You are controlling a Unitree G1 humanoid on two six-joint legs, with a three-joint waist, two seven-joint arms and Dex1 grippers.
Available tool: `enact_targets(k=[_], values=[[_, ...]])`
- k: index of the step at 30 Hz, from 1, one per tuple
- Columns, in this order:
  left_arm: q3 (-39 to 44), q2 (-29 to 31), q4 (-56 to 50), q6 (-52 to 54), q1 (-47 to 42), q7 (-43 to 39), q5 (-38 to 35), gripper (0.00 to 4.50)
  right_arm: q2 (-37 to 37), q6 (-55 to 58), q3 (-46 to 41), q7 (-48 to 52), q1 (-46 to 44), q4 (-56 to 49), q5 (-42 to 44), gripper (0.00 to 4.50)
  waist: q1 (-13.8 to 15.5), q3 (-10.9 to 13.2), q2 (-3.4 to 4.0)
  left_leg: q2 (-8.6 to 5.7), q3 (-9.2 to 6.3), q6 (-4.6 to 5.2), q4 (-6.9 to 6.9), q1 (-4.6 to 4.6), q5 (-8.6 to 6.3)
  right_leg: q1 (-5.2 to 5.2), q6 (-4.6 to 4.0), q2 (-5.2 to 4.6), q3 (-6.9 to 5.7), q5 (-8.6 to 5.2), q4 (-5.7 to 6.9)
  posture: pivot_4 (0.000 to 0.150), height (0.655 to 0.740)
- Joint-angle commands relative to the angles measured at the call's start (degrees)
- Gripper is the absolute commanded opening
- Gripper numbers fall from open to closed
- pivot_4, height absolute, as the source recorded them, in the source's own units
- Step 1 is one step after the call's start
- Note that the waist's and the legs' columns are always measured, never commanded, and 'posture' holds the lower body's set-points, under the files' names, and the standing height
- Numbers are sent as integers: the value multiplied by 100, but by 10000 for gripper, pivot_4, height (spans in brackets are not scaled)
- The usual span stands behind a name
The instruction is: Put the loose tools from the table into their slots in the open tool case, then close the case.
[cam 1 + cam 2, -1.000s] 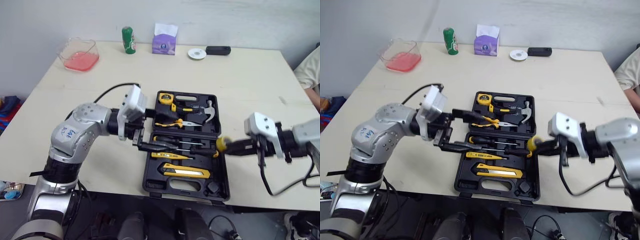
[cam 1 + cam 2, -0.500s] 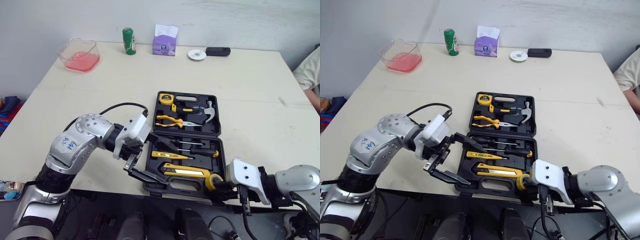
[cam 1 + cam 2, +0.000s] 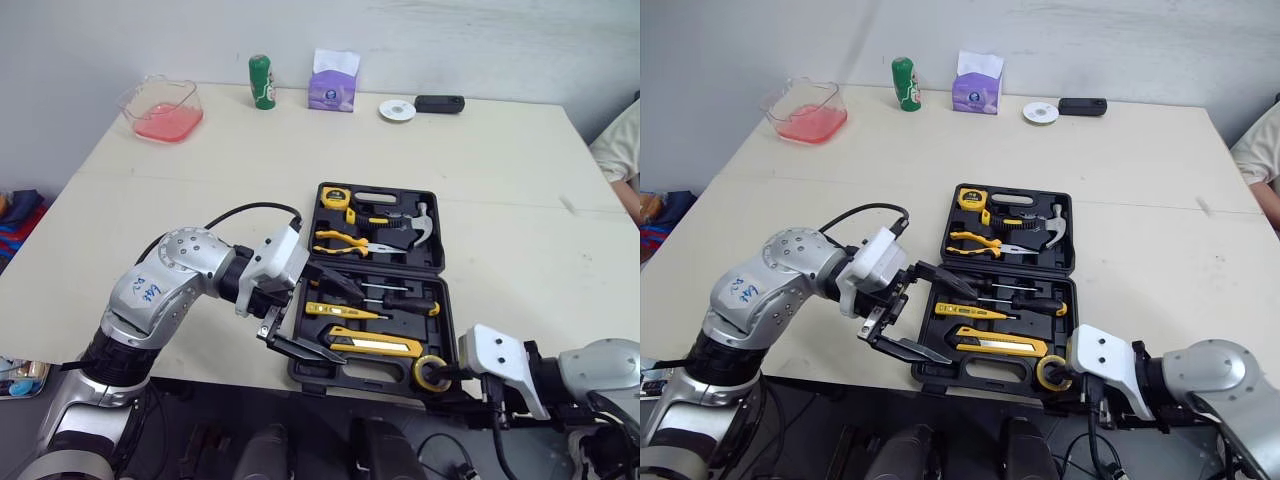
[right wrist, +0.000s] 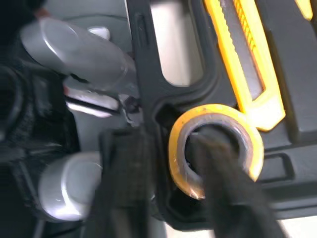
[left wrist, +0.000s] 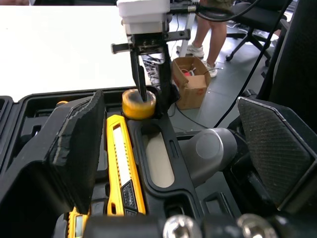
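Right gripper (image 4: 163,144) releases tape roll (image 4: 214,111), its fingertips (image 4: 121,148) blurred.

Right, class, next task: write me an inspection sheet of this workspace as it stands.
Surface: beige rectangular table.
Job's things: open black plastic tool case, yellow-handled tools slotted; yellow tape roll at its near right corner.
Clutter: clear tub with pink contents, green can, purple tissue box, white disc, black block, along far edge.
Grippers: left gripper, jaws open, by case's near left; right gripper, jaws partly open at the roll.
Cables: black cable looped at left wrist.
Surroundings: person's sleeve at right.
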Motion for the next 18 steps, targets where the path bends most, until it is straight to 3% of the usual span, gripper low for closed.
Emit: enact_targets(k=[1,2,5,7,13,14,18], values=[[7,-41,-35,-91,-93,19,31,45000,-76,171,-691,114,-125,-216,625,36186,0,0,0,0,0,0,0,0,0,0,0,0,0,0,0,1500,7400],[0,-63,-25,-102,-102,30,40,45000,-36,-25,-718,170,-66,-120,558,40756,0,0,0,0,-1,1,0,0,-1,0,0,0,0,0,0,1500,7400],[-19,-130,-23,-104,-113,53,51,45000,459,-669,-447,-49,-61,288,307,39099,-2,1,-5,0,0,4,-1,0,-2,1,0,0,0,0,-2,1500,7400],[-35,-173,-39,-88,-119,61,42,45000,915,-1153,-223,-111,22,580,222,31727,-4,-1,-21,0,0,3,-1,0,-2,1,0,1,-1,0,-3,1500,7400],[-29,-181,-14,-79,-157,17,54,45000,1514,-1919,83,-138,500,877,73,2994,3,0,-20,-3,4,4,5,-1,-2,1,3,0,2,-1,2,1500,7400],[-27,-177,-6,-83,-163,9,58,45000,1559,-2014,111,-140,555,918,36,349,-10,0,-20,-3,3,4,5,0,-2,1,3,-2,2,-1,4,1500,7400],[-14,-166,25,-97,-185,0,74,45000,1781,-2619,181,-201,909,1421,-332,349,-19,0,-20,-3,3,4,5,3,-2,1,3,-1,3,-2,7,1500,7400]])
